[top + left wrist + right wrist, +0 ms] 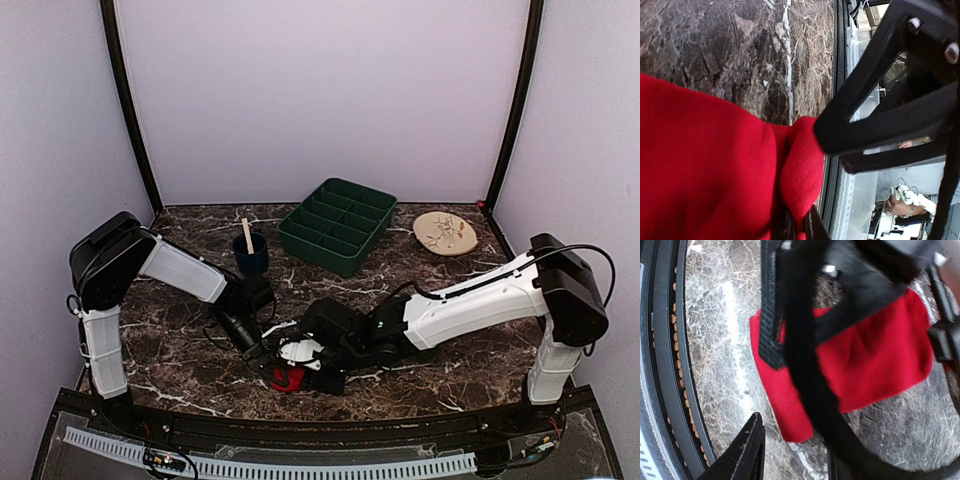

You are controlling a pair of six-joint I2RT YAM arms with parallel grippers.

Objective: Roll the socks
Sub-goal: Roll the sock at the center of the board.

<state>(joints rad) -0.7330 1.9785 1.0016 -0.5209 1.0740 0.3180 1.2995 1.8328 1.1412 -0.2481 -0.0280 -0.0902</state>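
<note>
The red sock (pixel 288 379) lies on the marble table near the front edge, between both grippers. In the left wrist view it (pixel 705 165) fills the left side, and my left gripper (pixel 799 227) is shut on a bunched fold of it. My left gripper (pixel 268 362) meets the sock from the left. My right gripper (pixel 303 362) hovers over the sock from the right. In the right wrist view its jaws (pixel 792 460) stand open over the sock's near corner (pixel 795 415), with the left gripper's black frame crossing in front. The teal-green sock is hidden or out of view.
A green compartment tray (pixel 338 225) stands at the back centre. A dark blue cup (pixel 251 255) with a wooden stick is left of it. A round wooden plate (pixel 445 233) lies at the back right. The table's front rail (pixel 300 432) is just in front of the sock.
</note>
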